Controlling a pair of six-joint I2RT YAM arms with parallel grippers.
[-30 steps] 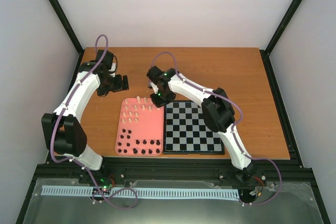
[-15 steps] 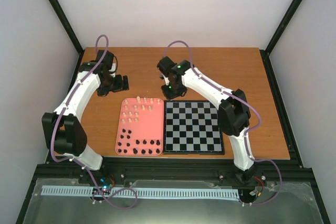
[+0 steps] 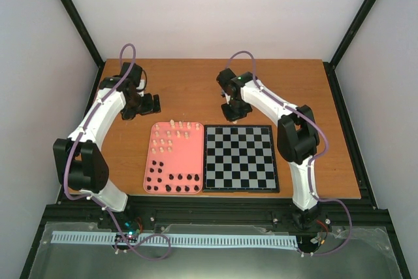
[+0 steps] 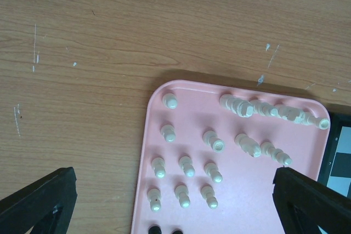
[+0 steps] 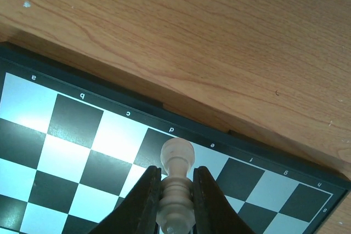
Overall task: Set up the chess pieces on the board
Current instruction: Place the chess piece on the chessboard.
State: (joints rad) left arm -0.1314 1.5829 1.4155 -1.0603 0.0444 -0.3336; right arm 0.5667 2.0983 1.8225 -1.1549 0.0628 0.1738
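1. Chessboard (image 3: 238,158) of black and pale grey checks lies flat on the wooden worktop (image 3: 313,96), in the lower centre of the top view. Its left edge is right beside a pink tray (image 3: 189,158).
2. Cream pieces (image 3: 171,136) stand in the upper half of the tray in the top view, and black pieces (image 3: 171,178) fill its lower half.
3. The right end effector (image 3: 233,114) sits just above the chessboard's upper edge in the top view, near the middle of the frame.
4. In the right wrist view this end effector (image 5: 175,172) is clenched on 1 cream piece (image 5: 176,157) with a rounded head. Its 2 dark fingers (image 5: 147,195) pinch the stem from both sides and the base pokes out past the tips.
5. That piece shows against the chessboard's (image 5: 71,152) lettered edge row, close to the letter d. Its base does not touch the surface.
6. The left end effector (image 3: 149,104) is at the upper left of the tray in the top view, over bare worktop.
7. In the left wrist view its fingers (image 4: 38,201) are spread wide at the 2 lower corners, released and grasping nothing. The end effector's midpoint (image 4: 174,176) falls over the tray (image 4: 247,190).
8. Small cream pieces (image 4: 186,165) stand in rows at the tray's left, with taller ones lined along its upper edge. 2 black pieces (image 4: 155,228) peek in at the bottom, and a corner of the chessboard (image 4: 341,157) shows at the right edge.
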